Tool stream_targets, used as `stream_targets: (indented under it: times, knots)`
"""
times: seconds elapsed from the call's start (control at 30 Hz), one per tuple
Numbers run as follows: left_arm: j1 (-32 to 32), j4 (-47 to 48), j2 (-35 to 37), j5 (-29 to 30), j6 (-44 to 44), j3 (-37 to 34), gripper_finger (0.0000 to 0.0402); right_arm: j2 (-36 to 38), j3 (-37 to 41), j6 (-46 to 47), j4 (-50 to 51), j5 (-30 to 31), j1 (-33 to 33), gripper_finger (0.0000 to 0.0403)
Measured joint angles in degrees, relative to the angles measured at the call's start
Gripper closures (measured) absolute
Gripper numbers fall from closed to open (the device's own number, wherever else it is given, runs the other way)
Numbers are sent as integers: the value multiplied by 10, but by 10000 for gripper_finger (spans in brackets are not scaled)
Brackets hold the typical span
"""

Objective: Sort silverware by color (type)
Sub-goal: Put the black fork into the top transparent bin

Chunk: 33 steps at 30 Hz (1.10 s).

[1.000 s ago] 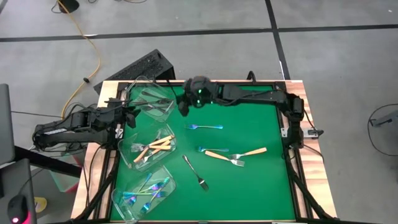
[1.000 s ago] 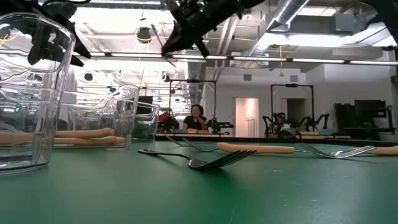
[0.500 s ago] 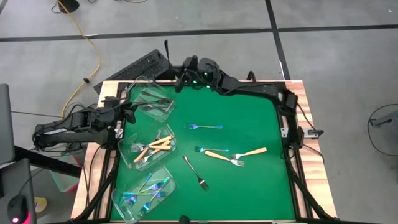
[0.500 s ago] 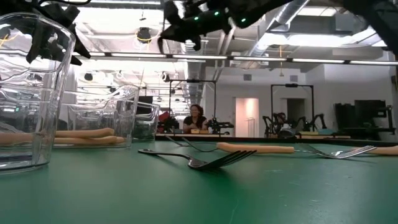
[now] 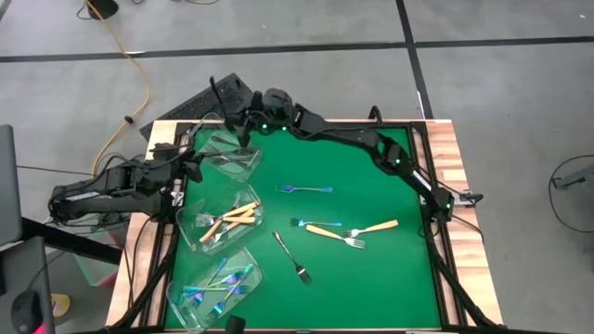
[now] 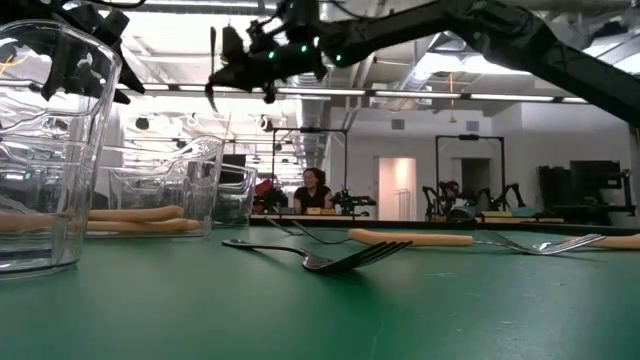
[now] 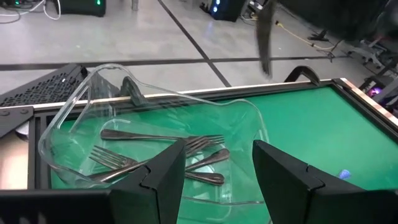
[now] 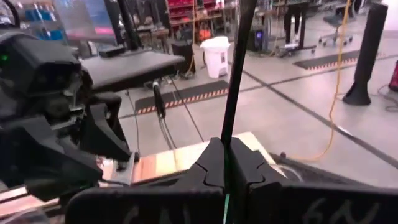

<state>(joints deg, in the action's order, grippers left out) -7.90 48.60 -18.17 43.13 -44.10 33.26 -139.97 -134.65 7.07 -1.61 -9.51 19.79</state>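
Green felt covers the table (image 5: pixel 371 278), and the right arm reaches all the way across it to the far left corner. Its right gripper (image 5: pixel 243 122) hangs in the air there, jaws pinched tight on a dark metal fork (image 8: pixel 235 74) that stands up from between the fingers; which end is gripped I can't make out. Just beneath, at that corner, sits a clear plastic tub (image 5: pixel 249 160) with several grey metal forks (image 7: pixel 155 146) lying in it.

Along the left edge stand two more tubs: the middle tub (image 5: pixel 198 239) has cream-handled forks (image 5: pixel 234 219) in it, and the near tub (image 5: pixel 255 276) has blue-purple forks (image 5: pixel 218 288).

Loose on the felt: a blue-purple fork (image 5: pixel 304 189) near the middle; towards the right edge, two cream-handled forks (image 5: pixel 373 226) lying in a shallow V, with another blue-purple one (image 5: pixel 299 223) touching them; and a dark metal fork (image 5: pixel 291 257) towards the near edge.

The left gripper (image 7: pixel 217 180) waits just beside the far tub at the left edge, fingers spread apart with nothing between them.
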Motion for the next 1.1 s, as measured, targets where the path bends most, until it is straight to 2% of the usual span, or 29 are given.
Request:
stream_targets:
  times: [0.27, 0.53, 1.1]
  knots:
    - [-1, 1, 0, 3, 1, 0, 230, -22, 14, -11, 35, -9, -3, 390]
    - [-1, 4, 0, 16, 1, 0, 230, -76, 13, -33, 49, -12, -19, 390]
    - [-1, 6, 0, 26, 1, 0, 230, -102, 13, -48, 80, -7, -21, 390]
